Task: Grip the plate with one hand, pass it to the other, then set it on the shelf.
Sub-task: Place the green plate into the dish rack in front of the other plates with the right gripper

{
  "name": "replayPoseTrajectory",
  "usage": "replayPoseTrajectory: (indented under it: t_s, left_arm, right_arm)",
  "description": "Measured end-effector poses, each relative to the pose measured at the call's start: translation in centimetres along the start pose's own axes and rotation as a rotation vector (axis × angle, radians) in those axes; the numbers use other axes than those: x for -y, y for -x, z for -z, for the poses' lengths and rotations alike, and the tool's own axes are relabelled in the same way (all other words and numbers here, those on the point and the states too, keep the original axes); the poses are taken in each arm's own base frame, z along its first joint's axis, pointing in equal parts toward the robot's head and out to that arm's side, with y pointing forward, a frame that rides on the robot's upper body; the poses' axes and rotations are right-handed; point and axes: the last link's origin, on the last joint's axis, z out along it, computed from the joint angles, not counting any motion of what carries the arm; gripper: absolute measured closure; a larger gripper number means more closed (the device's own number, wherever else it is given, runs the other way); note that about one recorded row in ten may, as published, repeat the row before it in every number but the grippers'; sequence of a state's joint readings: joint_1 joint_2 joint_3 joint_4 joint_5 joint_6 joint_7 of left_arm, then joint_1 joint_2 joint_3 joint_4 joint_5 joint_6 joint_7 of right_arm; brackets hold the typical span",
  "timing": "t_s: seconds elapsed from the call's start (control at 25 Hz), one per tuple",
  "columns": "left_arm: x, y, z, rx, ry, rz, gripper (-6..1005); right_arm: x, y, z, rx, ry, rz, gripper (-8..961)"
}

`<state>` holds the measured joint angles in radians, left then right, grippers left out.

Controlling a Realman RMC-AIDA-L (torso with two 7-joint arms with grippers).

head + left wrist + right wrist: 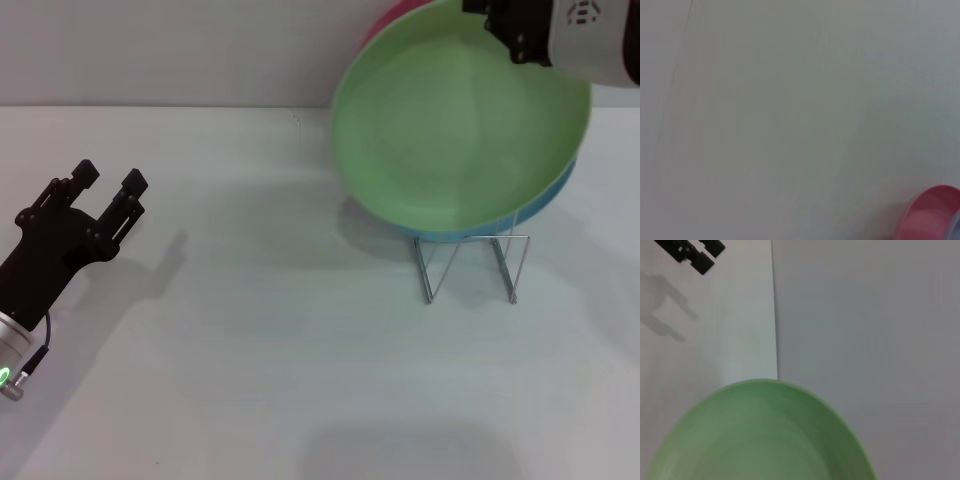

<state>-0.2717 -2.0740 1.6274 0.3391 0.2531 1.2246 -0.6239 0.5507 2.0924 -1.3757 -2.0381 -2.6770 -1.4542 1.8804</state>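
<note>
You have the white table (pixel 250 340) spread under the whole scene, meeting a pale wall along its far edge. Next in size is the round light-green matte plastic plate (pixel 460 135), tilted with its face toward you, held up at the far right over the small silver wire rack (pixel 470 262). Its lower rim overlaps a turquoise-blue plate (pixel 555 195) behind it, and a pink plate (pixel 385 25) peeks out past its top left edge; whether it touches the rack you cannot tell. The right gripper (pixel 520 30), black on a white-and-black arm, clamps the green plate's upper rim. Your left gripper (pixel 108 190), black on a silver wrist with a green light, rests low over the table at the left, toward the back, well apart from the plate, fingers spread and holding nothing.
</note>
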Motion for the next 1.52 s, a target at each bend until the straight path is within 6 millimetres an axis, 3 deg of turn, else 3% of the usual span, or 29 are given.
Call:
replayPoseTrajectory:
  t_s: [1.0,1.52]
  left_arm:
    - [-0.1,0.0,-0.1,0.0,0.005,0.022,345]
    - [-0.1,0.0,-0.2,0.003,0.007,0.032,345]
  right_arm:
    - [-0.4,-1.6,0.4,-0.034,0.011,0.072,928]
    - [-1.4,-2.3,-0.4,-0.045,0.063,0.088,926]
